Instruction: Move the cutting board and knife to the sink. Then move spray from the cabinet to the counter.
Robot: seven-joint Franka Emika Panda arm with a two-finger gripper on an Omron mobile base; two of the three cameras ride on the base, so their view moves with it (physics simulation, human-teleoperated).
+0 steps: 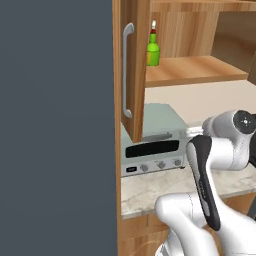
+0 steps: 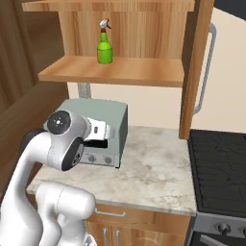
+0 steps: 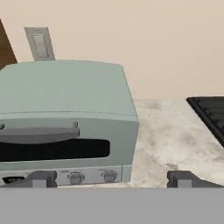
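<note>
The spray (image 1: 153, 49) (image 2: 104, 46), a green bottle with a white trigger, stands upright on the lower shelf of the wooden cabinet (image 1: 195, 70) (image 2: 115, 71). The cabinet door (image 1: 134, 75) (image 2: 195, 72) with its long silver bar handle (image 2: 206, 72) hangs open. My gripper (image 3: 113, 180) is open with nothing between its fingertips (image 3: 43, 178). It hovers low over the marbled counter (image 1: 150, 192) (image 2: 153, 173) (image 3: 170, 135), facing the toaster oven front, well below the spray. The cutting board, knife and sink are out of view.
A pale green toaster oven (image 1: 155, 135) (image 2: 103, 120) (image 3: 65, 109) sits on the counter under the shelf. A black stovetop (image 2: 218, 168) (image 3: 212, 111) borders the counter on the right. A dark grey wall (image 1: 55, 125) stands to the left.
</note>
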